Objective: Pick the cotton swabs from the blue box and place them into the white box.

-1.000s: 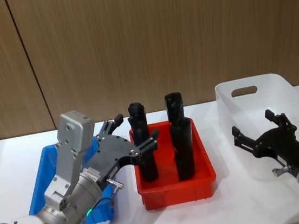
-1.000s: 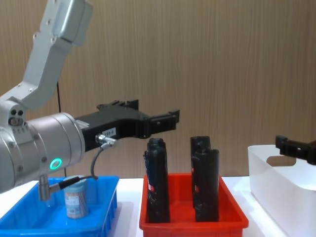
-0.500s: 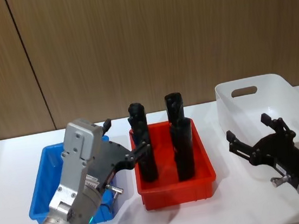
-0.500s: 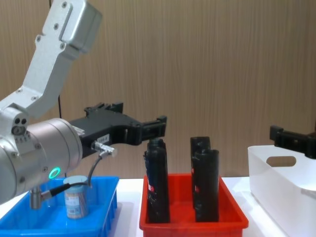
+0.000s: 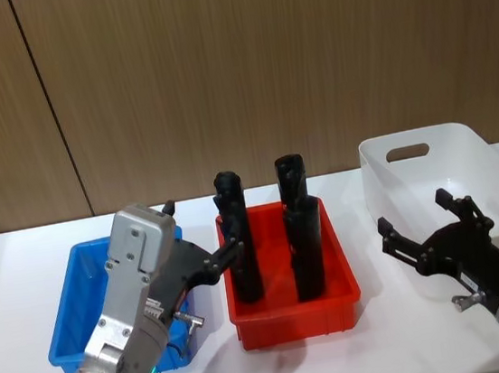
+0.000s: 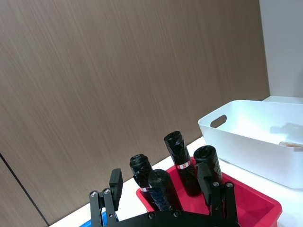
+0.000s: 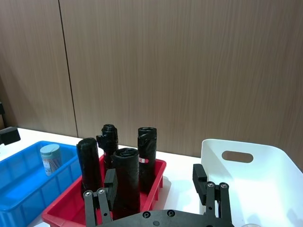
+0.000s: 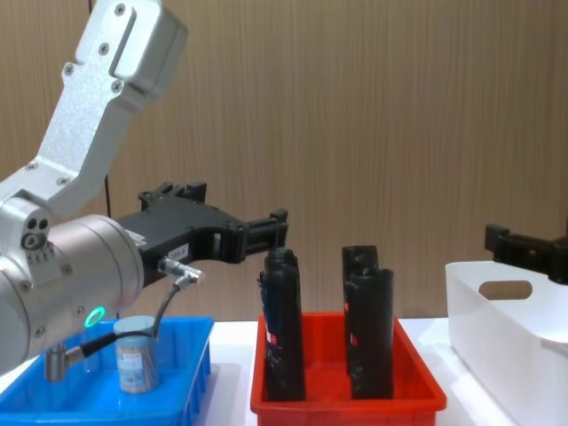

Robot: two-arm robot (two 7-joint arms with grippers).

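While the left gripper [image 5: 198, 229] hovers level over the blue box's [image 5: 69, 290] right rim, fingers spread and empty, the cotton swabs tub [image 8: 136, 353] stands upright inside. Over by the worktop's [image 5: 387, 338] right edge, the right gripper [image 5: 414, 212], also spread, hangs before the white box [image 5: 462, 137], with bare surface between it and the red tray [image 5: 336, 300] of black cylinders [image 5: 297, 235].

A white table [image 5: 4, 262] bears blue box [image 5: 65, 295], red tray [image 5: 293, 316], white box [image 5: 385, 190].

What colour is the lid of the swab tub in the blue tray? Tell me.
Pale grey-blue. The lid of the cotton swabs shows best in the right wrist view.
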